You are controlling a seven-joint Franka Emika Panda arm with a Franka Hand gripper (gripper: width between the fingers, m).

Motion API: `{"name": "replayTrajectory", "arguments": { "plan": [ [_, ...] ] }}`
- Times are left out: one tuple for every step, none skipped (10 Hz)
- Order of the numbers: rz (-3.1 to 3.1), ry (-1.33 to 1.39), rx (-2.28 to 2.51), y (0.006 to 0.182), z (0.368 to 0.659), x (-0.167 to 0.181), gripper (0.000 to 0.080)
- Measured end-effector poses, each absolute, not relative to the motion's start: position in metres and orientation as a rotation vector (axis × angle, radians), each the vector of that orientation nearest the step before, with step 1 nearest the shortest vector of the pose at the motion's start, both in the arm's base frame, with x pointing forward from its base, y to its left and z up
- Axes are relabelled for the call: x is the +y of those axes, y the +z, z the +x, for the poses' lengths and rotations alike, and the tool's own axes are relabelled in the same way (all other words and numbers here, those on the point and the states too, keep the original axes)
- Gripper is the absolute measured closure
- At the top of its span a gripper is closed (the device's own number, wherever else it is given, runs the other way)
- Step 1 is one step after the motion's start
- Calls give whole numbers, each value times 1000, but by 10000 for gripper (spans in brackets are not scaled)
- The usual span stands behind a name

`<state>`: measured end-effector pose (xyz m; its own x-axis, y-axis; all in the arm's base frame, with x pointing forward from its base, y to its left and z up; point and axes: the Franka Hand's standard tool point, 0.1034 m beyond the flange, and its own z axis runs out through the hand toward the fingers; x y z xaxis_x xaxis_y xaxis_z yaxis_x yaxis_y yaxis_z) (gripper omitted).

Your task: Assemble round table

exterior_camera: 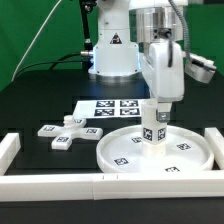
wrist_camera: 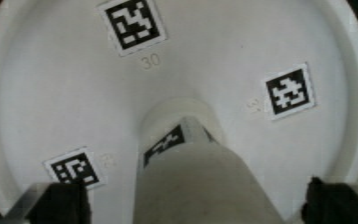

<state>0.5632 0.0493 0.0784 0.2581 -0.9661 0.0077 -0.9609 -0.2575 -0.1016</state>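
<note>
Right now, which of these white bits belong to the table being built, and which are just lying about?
Part of the job: round disc top, short leg standing on it, cross-shaped base.

Just there: marker board, white border rails.

Exterior view: low-res, soft; white parts bright on black table (exterior_camera: pixel 40 105); backdrop dim at 10 o'clock; wrist view: disc top (wrist_camera: pixel 69 90) evenly lit, tags (wrist_camera: pixel 135 22) readable; leg (wrist_camera: pixel 202 185) near lens, blurred, shaded grey
</note>
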Motion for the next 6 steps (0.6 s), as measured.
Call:
{"name": "replayTrajectory", "arguments": {
  "plan": [
    [-2600, -107, 1642, 80, 564, 51, 160],
    [-2682, -113, 1511, 80, 564, 51, 153],
    [-2716, -115, 1456, 79, 564, 50, 153],
    [-2770, -118, 1361, 79, 564, 50, 150],
    [-2814, -121, 1272, 79, 564, 49, 150],
    [-2901, -129, 1088, 79, 564, 47, 150]
  ]
}}
